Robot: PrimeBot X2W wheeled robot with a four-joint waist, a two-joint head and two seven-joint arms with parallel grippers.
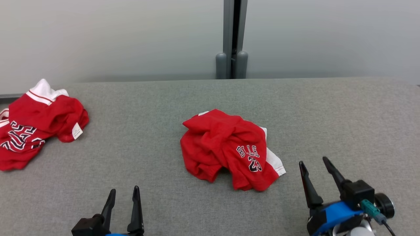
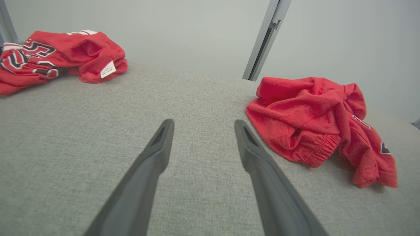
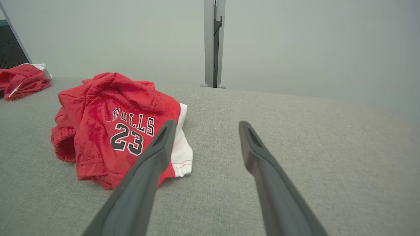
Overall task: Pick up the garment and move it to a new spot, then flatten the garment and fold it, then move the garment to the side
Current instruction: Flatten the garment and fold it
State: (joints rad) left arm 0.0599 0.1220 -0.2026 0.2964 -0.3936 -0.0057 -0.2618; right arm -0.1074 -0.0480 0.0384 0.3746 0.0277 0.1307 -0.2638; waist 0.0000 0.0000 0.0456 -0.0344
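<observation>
A crumpled red garment [image 1: 226, 147] with white side trim and black "BULLS 23" lettering lies in a heap at the middle of the grey fabric table [image 1: 210, 98]. The same garment [image 2: 315, 124] sits to the right of my left fingers, and in the right wrist view the garment [image 3: 115, 127] lies left of my right fingers. My left gripper [image 1: 124, 191] stands open near the front edge, well left of the heap, holding nothing. On the other side, the right gripper [image 1: 313, 160] is open too, just right of the heap and apart from it.
A second red garment [image 1: 36, 127] with a white collar and a white tag lies bunched at the table's far left edge. A grey post [image 1: 231, 39] stands behind the table's back edge against a pale wall.
</observation>
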